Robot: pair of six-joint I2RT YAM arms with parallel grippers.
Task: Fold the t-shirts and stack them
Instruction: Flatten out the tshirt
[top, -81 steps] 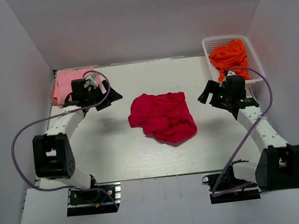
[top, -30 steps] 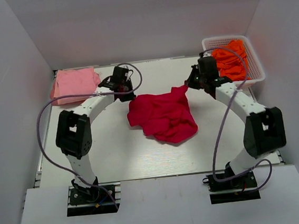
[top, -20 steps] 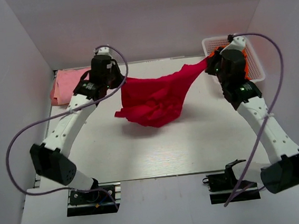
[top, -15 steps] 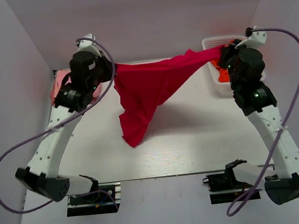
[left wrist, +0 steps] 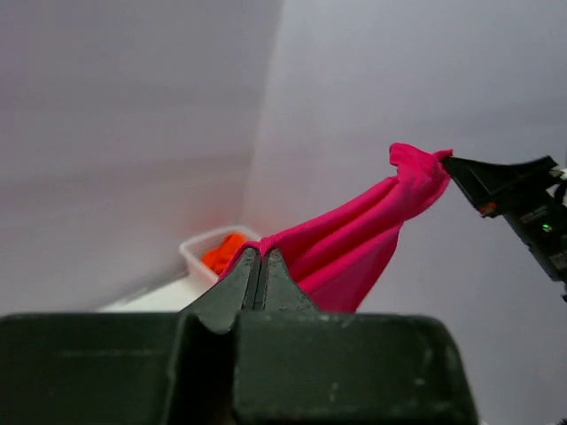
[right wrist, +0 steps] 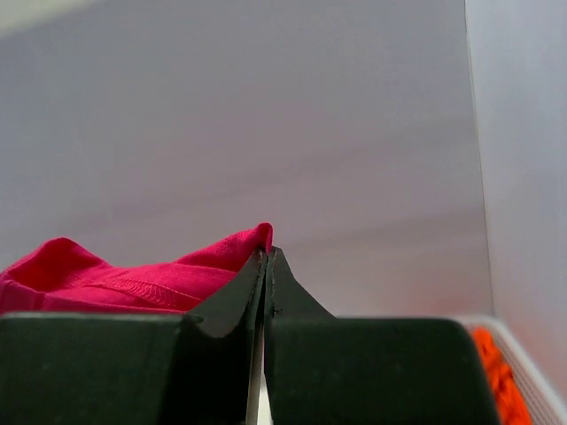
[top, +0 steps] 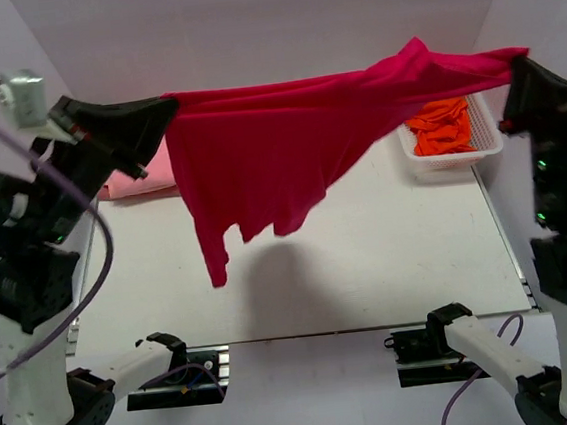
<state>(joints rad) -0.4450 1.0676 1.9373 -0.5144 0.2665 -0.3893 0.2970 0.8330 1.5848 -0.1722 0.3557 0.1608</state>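
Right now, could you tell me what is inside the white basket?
Crumpled orange t-shirts lie in the white basket. The stretched red t-shirt covers its far side, so their number and the basket's bottom cannot be seen.

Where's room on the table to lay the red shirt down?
The middle of the table is bare, between the pink shirt and the basket, down to the near edge. Crowded: the far corners, where those sit.

crimson t-shirt (top: pixel 259 165), pink t-shirt (top: pixel 150 180), orange t-shirts (top: pixel 441 127), white basket (top: pixel 455 163)
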